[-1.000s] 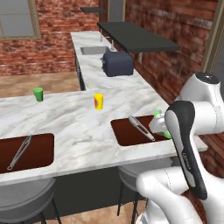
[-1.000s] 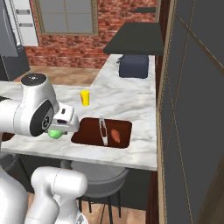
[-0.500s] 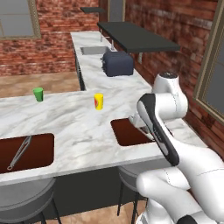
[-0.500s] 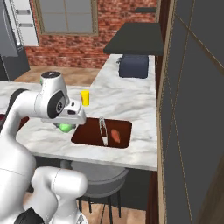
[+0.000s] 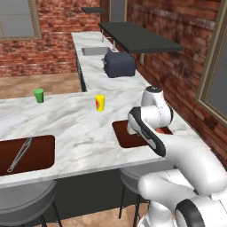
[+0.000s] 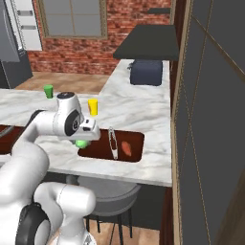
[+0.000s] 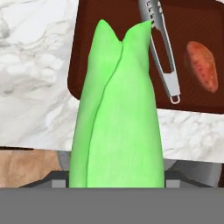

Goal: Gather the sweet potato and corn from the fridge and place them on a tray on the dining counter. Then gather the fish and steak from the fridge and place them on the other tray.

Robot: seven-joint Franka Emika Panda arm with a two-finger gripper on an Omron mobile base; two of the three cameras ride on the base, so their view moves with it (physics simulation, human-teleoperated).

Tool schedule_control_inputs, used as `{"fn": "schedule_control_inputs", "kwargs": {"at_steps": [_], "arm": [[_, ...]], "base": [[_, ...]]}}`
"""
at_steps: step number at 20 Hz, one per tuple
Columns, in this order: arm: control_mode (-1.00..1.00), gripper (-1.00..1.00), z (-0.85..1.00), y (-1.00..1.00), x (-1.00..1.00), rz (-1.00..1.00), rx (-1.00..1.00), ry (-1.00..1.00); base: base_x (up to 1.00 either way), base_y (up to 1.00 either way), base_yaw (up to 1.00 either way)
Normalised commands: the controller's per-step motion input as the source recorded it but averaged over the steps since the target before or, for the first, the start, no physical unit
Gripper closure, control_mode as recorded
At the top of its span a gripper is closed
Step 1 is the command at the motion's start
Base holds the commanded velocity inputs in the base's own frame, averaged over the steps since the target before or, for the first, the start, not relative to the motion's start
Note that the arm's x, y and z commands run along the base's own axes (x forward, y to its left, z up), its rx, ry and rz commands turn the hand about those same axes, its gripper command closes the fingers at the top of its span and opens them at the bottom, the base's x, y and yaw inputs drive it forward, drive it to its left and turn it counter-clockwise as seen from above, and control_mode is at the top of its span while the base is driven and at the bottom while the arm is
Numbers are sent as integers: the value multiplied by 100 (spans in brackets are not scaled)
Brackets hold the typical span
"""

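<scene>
My gripper [image 6: 83,139] is shut on the corn [image 7: 116,109], a bright green husked cob that hides the fingertips in the hand view. It hangs just above the near left corner of a dark reddish-brown tray [image 7: 85,52] on the white marble dining counter [image 5: 75,119]. The reddish-orange sweet potato [image 7: 201,65] lies in that tray to the right of metal tongs [image 7: 162,48]. The other tray [image 5: 42,153] sits further left with its own tongs [image 5: 20,154]. The grey fridge [image 6: 5,57] stands at the far left. Fish and steak are out of view.
A yellow-and-red cup [image 5: 100,103] and a green cup [image 5: 39,95] stand on the counter behind the trays. A dark toaster [image 5: 119,64] sits on the side counter by the brick wall. Grey stools [image 5: 24,201] stand below the counter's near edge.
The arm has swung forward from the counter's near edge, carrying the corn toward the tray with the sweet potato. The grip stays the same.
</scene>
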Motion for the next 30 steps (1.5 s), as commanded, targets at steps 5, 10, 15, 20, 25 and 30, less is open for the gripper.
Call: {"fn": "schedule_control_inputs", "kwargs": {"at_steps": [5, 10, 15, 20, 25, 30], "arm": [[-100, 100, -43, 0, 70, 0, 0, 0], [-100, 100, -34, 0, 61, 0, 0, 3], [-100, 100, -39, 2, 38, 0, 0, 1], [-100, 100, -35, 2, 31, 0, 0, 3], [-100, 100, -33, 5, 31, 0, 0, 4], [-100, 100, -32, 7, 34, 0, -1, 4]], "base": [[0, 0, 0], [0, 0, 0], [0, 0, 0], [0, 0, 0], [0, 0, 0], [0, 0, 0]]}}
